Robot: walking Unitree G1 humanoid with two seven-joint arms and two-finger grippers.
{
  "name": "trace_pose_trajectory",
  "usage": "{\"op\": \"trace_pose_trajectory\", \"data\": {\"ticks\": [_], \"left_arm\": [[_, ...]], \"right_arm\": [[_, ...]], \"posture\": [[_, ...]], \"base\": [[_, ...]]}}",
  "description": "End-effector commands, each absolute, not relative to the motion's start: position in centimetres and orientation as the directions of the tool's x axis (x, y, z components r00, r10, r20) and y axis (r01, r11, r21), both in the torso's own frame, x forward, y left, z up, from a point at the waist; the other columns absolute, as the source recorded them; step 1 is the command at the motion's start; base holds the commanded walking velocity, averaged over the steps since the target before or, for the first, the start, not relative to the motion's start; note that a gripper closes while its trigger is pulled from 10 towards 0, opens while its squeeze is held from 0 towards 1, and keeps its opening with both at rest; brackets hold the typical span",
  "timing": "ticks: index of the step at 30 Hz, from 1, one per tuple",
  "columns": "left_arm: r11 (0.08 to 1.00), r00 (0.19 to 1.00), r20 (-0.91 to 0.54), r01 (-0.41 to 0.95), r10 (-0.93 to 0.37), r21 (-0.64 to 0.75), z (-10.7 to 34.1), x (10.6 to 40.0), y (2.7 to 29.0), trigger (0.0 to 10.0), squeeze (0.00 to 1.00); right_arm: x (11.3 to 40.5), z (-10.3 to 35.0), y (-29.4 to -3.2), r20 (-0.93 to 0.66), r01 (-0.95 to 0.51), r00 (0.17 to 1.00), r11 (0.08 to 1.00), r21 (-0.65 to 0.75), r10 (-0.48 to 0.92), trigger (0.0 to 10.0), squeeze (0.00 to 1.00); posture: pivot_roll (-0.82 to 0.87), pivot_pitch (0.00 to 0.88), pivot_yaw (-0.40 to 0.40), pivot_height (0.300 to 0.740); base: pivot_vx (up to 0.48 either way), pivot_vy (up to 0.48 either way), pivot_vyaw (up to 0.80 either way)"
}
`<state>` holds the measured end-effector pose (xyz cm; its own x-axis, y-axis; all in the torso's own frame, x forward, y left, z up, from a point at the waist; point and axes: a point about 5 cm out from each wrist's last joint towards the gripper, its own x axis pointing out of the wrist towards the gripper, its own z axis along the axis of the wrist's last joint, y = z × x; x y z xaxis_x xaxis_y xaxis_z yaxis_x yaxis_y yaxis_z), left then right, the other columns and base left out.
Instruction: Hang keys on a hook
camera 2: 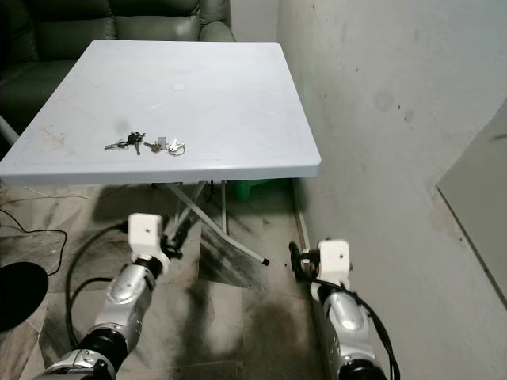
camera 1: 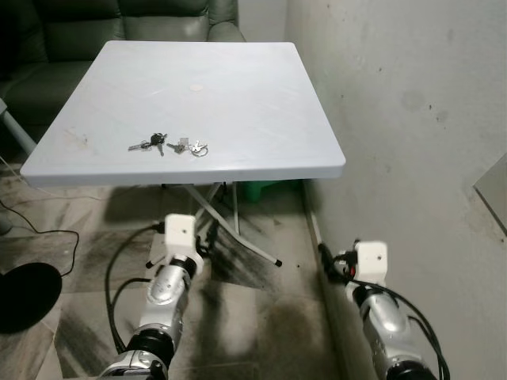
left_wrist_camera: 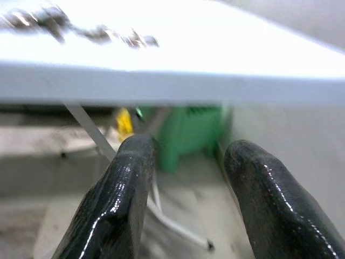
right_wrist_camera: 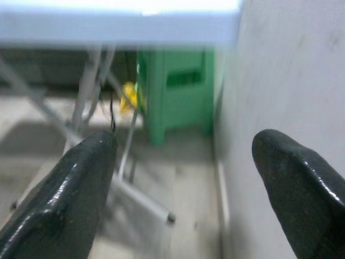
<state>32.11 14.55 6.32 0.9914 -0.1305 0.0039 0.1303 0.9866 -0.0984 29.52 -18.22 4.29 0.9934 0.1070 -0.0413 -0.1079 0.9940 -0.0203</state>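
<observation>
From my head camera I look down on a white square counter (camera 1: 198,87) standing against a grey wall (camera 1: 396,119) on my right. The keys (camera 1: 168,145) lie in a small string near the counter's front edge, toward my left half of it: a dark-headed bunch on the left and a silvery ring with keys just beside it on the right. Behind the counter sits a dark green sofa (camera 1: 47,39). In front of the counter's front edge both my arms are held at about counter height; my left pincer (camera 1: 169,234) is just before the counter's edge, in front of the keys, and my right pincer (camera 1: 337,265) is close to the wall. A black cable (camera 1: 40,237) trails across the floor on my left.

From my left wrist, my two black fingers (left_wrist_camera: 121,205) stand apart with nothing between them, pointing at the underside rim of the counter; the keys (left_wrist_camera: 81,29) show blurred on top of it. A green stool (left_wrist_camera: 188,132) stands beneath by the wall.

From my right wrist, my fingers (right_wrist_camera: 81,189) are spread wide and hold nothing, aimed at the green stool (right_wrist_camera: 180,91) and the counter's metal legs (right_wrist_camera: 86,86), with the wall just beside me
</observation>
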Motion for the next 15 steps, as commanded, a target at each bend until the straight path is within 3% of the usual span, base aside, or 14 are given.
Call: {"op": "trace_pose_trajectory", "data": {"ticks": [1,5,9,12,15], "left_arm": [[0.988,0.998,0.025,0.056,-0.053,-0.141,6.9,32.0,15.6,10.0,0.00],[0.974,0.998,0.052,0.053,-0.043,-0.221,8.1,31.9,15.5,10.0,0.00],[0.988,0.990,0.072,0.129,-0.123,-0.083,9.5,31.1,15.3,10.0,0.00],[0.974,0.986,0.069,0.159,-0.150,-0.159,9.1,30.2,15.6,10.0,0.00],[0.980,0.987,0.038,0.157,-0.153,-0.123,8.4,30.1,16.0,10.0,0.00]], "right_arm": [[29.4,4.9,-18.4,-0.010,-0.107,0.994,0.994,-0.036,0.107,10.0,0.00],[29.4,6.7,-18.1,0.065,-0.101,0.993,0.995,-0.023,0.102,10.0,0.00],[28.8,7.9,-17.6,0.111,-0.115,0.986,0.991,-0.065,0.122,10.0,0.00],[28.4,7.8,-17.3,0.104,-0.123,0.986,0.991,-0.051,0.127,10.0,0.00],[28.2,7.6,-17.2,0.089,-0.123,0.988,0.991,-0.050,0.127,10.0,0.00]], "posture": [[-0.05,0.082,-0.002,0.740],[-0.05,0.090,0.003,0.740],[-0.05,0.094,0.006,0.740],[-0.04,0.098,0.005,0.740],[-0.04,0.103,0.003,0.740]], "base": [[0.000,0.000,0.00],[0.000,0.000,0.00],[0.000,0.000,0.00],[0.000,0.000,0.00],[0.000,0.000,0.00]]}}
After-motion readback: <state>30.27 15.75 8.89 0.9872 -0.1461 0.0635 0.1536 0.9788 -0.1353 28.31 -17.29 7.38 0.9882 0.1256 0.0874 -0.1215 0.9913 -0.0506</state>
